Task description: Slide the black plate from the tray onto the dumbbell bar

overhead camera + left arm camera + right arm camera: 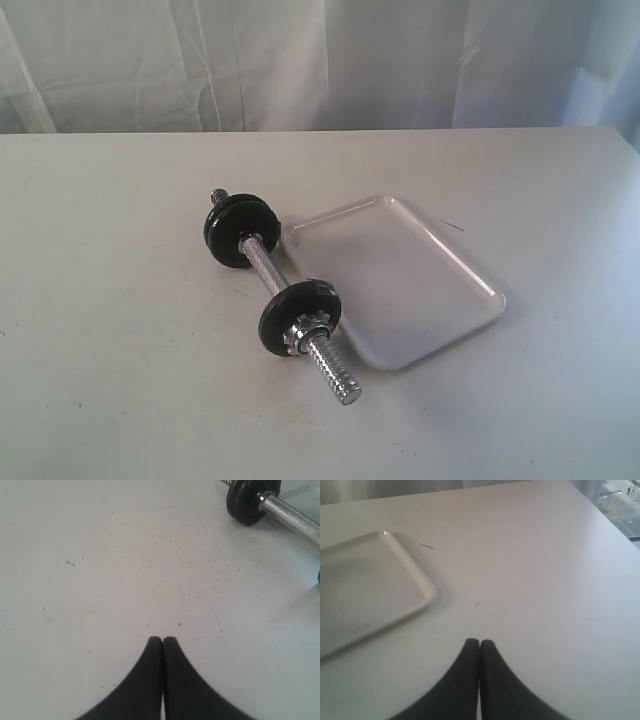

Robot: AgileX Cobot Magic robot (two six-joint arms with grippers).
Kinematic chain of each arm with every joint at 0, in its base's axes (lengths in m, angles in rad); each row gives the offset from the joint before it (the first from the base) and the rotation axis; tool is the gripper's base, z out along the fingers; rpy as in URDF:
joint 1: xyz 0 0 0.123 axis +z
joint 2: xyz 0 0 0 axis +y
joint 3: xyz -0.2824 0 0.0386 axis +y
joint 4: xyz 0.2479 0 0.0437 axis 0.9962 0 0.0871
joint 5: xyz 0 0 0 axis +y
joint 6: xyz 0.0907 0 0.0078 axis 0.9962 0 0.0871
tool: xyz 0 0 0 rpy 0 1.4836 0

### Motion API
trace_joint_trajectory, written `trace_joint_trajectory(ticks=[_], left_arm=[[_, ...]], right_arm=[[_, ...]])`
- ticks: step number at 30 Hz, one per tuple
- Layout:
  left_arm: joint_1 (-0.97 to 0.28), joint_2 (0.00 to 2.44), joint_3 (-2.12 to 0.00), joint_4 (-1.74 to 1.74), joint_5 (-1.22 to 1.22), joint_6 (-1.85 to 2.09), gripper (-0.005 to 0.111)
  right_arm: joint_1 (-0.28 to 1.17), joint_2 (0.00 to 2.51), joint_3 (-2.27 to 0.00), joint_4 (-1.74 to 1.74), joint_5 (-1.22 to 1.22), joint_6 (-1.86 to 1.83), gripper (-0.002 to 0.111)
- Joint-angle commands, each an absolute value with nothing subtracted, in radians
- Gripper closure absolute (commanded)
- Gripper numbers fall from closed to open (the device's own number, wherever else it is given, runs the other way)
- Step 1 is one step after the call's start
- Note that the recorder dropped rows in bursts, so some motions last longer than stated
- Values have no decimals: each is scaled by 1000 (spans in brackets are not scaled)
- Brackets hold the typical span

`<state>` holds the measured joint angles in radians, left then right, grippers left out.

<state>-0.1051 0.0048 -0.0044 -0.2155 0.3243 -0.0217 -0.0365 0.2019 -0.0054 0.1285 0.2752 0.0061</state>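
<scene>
The black plate [300, 306] sits on the bar [268, 265], threaded onto the near end with a chrome nut [300, 336] touching its outer face and the coarse thread sticking out past it. Two more black plates [238, 231] stand pressed together near the far end of the same bar, and the knurled middle shows between the two sets. The bar lies at a slant on the table [120, 330], just beside the long left edge of the white tray [492, 292], whose glossy floor shows bare. A thin dark sliver [455, 227] lies on the table just past the tray's far right corner. The table is pale and matt, dotted with small specks and scuffs, and behind it hangs a white curtain [300, 60]. The left gripper [162, 640] hovers over bare table with its fingers pressed together on nothing, and the right gripper [479, 643] does the same near the tray. A window [620, 505] beyond the table's corner shows a street outside.
</scene>
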Motion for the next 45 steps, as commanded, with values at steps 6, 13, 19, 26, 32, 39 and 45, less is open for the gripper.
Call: trace_joint_trajectory(ticks=[6,13,19,26,32,39,45], left_arm=[[-100,0,0,-214,178,-27,107],[-100,0,0,-214,157,-27,107],[-100,0,0,-214,157,-24,107],[-100,0,0,-214,157,-24,107],[-100,0,0,-214,157,-24,107],[-100,0,0,-214,157,-22,107],[-100,0,0,-214,157,-22,107]], right_arm=[[-41,200,0,126,266,11,108],[-41,200,0,126,266,11,108],[-41,200,0,126,268,11,108],[-41,200,0,126,268,11,108],[-41,200,0,126,268,11,108],[-41,200,0,126,268,11,108],[-41,200,0,126,268,11,108]])
